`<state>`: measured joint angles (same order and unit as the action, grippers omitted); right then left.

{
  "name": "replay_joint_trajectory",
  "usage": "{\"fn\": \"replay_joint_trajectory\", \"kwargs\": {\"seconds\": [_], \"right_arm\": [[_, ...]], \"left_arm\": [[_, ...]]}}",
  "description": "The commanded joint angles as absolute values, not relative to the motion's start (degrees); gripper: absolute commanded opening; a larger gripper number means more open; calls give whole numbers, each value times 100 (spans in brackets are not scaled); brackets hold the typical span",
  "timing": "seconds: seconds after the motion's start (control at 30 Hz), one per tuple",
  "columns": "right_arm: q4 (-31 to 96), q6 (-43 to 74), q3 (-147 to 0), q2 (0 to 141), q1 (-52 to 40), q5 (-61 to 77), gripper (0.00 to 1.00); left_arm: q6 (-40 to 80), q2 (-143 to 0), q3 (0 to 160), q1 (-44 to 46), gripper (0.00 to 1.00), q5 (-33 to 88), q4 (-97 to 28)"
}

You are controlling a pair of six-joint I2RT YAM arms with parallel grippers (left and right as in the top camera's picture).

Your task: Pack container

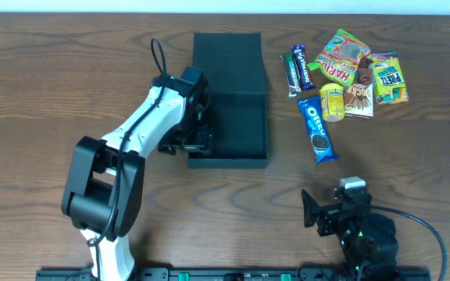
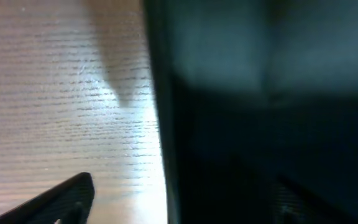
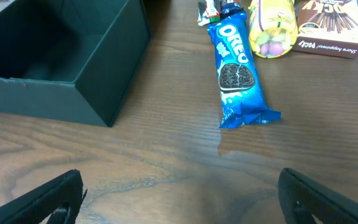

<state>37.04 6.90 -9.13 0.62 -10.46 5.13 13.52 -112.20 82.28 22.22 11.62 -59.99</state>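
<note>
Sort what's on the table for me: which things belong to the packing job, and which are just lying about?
Job, probably: dark box; Oreo packet; yellow sweets packet; Pocky carton; Haribo bag; Trolli bag; two dark bars.
Lying about: only the right arm's black cable.

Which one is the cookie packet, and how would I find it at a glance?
Start at the open dark teal square cardboard box on the brown wooden table. To its right lies a cluster of snack packets; the long blue Oreo packet lies at the cluster's near edge, the only bright blue wrapper there.
</note>
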Motion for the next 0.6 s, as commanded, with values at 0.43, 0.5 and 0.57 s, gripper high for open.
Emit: {"fn": "replay_joint_trajectory", "kwargs": {"seconds": [0.43,0.5,0.57], "right_arm": [[3664,591,-893,32,-1092,305,99],[3662,591,-893,32,-1092,307,99],[3658,593,-893,32,-1092,307,99]], "left_arm": [[-276,-10014,9435,2209,95,926,-5245],[-281,-10014,9435,2209,95,923,-5087],[-281,-10014,9435,2209,96,923,-4932]]}}
